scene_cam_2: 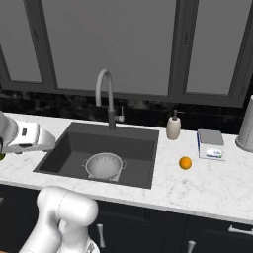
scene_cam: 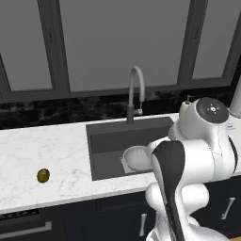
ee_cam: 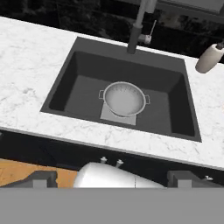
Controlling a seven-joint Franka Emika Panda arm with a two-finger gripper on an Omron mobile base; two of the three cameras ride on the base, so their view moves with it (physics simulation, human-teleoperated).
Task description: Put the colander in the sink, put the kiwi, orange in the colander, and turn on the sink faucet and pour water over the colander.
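Big rectangular dark grey sink [scene_cam_2: 143, 141] set in white marble counter [scene_cam_2: 207, 190]. Tall grey gooseneck faucet [scene_cam_2: 105, 94] behind it. Round silvery perforated colander [scene_cam_2: 104, 165] sits upright on sink floor, over pale drain plate. Gripper [ee_cam: 111, 179] w/ jaws fully apart, holding nothing. Bright orange fruit [scene_cam_2: 185, 163] on counter right of sink; olive-brown kiwi [scene_cam: 43, 175] on counter left, well apart.

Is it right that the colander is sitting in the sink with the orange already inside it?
Not quite. The colander is in the sink, but it is empty. The right base view shows the orange on the counter, right of the sink.
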